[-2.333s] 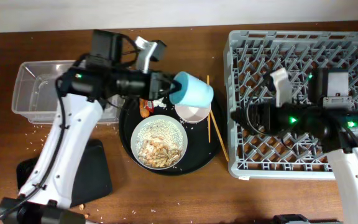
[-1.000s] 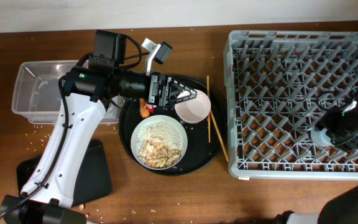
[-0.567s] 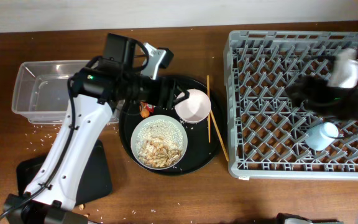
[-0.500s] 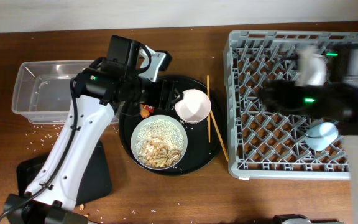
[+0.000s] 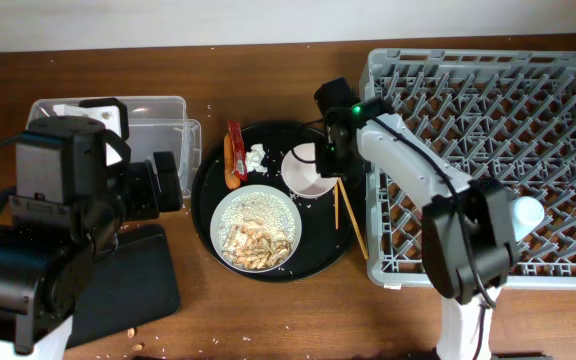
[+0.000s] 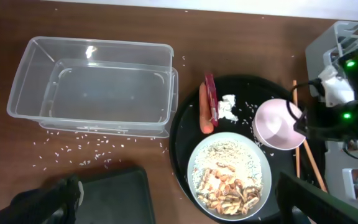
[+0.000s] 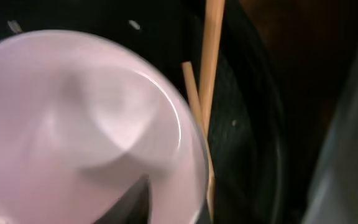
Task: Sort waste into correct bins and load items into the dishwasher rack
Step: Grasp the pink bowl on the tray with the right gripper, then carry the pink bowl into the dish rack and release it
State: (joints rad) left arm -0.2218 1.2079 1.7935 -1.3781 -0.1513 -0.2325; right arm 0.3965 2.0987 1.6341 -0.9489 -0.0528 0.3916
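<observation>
My right gripper (image 5: 326, 158) is down at the small white bowl (image 5: 308, 171) on the round black tray (image 5: 208, 205). In the right wrist view one finger (image 7: 135, 199) is inside the bowl (image 7: 86, 124) near its rim; the other finger is hidden. The chopsticks (image 5: 340, 195) lie just right of the bowl. The wider bowl of rice and scraps (image 5: 257, 228) sits in front. The red wrapper (image 5: 236, 145), carrot stick (image 5: 228, 168) and tissue (image 5: 256, 155) lie at the tray's back. The light-blue cup (image 5: 524, 212) lies in the dishwasher rack (image 5: 468, 100). My left gripper (image 6: 179, 211) hangs open, high above the table.
The clear tub (image 5: 108, 135) stands at the back left, with the flat black tray (image 5: 133, 285) in front of it. Rice grains are scattered on the wood between them. My left arm's bulk covers the table's left front.
My left arm has pulled back from the round tray to the left, uncovering the wrapper, carrot and tissue. My right arm left the cup in the rack and swung over to the small bowl.
</observation>
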